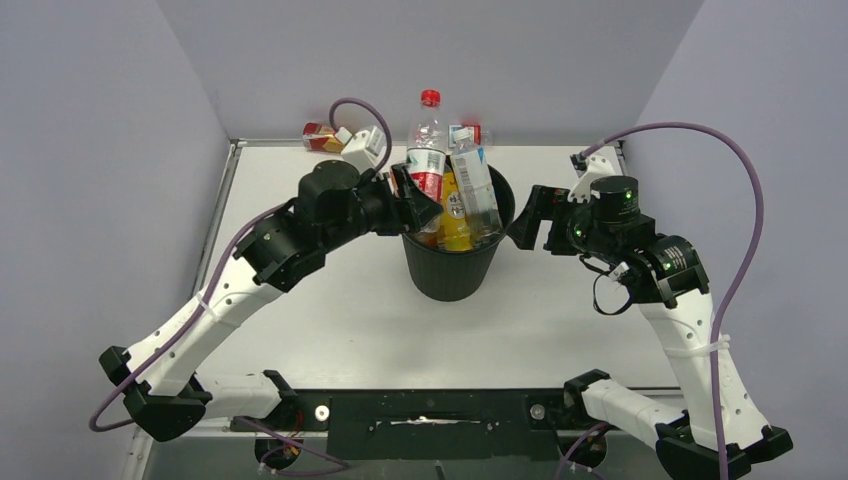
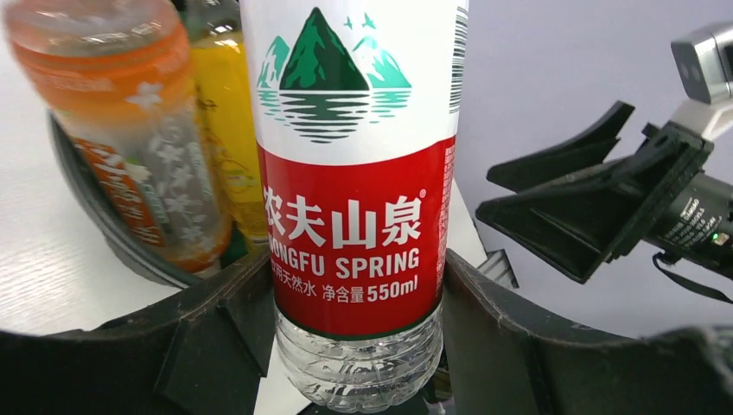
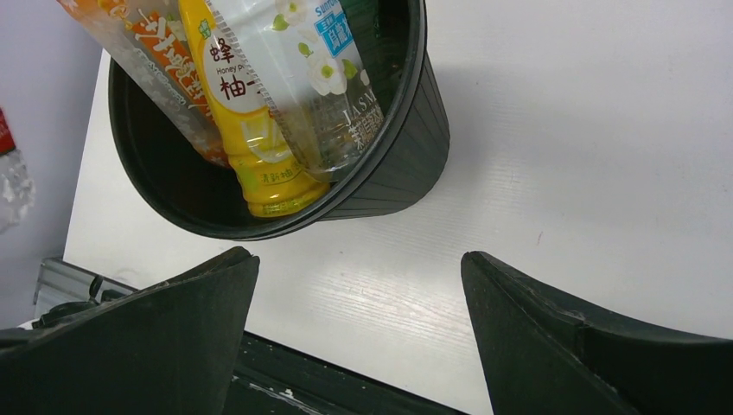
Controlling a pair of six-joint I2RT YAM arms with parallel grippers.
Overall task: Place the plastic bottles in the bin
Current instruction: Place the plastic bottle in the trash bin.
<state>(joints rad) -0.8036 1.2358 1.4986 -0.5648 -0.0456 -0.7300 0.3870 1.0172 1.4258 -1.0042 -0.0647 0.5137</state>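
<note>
Black fingers (image 2: 207,341) of the left gripper (image 2: 356,290) fill the bottom of the left wrist view, pinching a red-labelled water bottle (image 2: 350,216) low on its label. That frame cuts off the bottle's cap. The top view shows it upright, long axis vertical, red cap up, held over the left rim of the bin (image 1: 450,270), with its lower part hidden behind the gripper (image 1: 405,195).

The bin stands at the centre of the table (image 1: 330,320). Three bottles are in it, bases down and necks out above the rim:
- a yellow bottle (image 3: 251,130)
- an orange-labelled bottle (image 3: 147,43), its top cut off by the frame
- a clear bottle with a blue-white label (image 1: 475,185), leaning toward the upper left

How many more lie beneath them cannot be made out.

Just to the right of the bin, the right gripper (image 1: 530,215) has its fingers (image 3: 173,328) spread wide with only bare table between them.

In the upper left of the top view, a bottle (image 1: 320,135) lies on its side by the back wall, partly hidden behind the left wrist.
</note>
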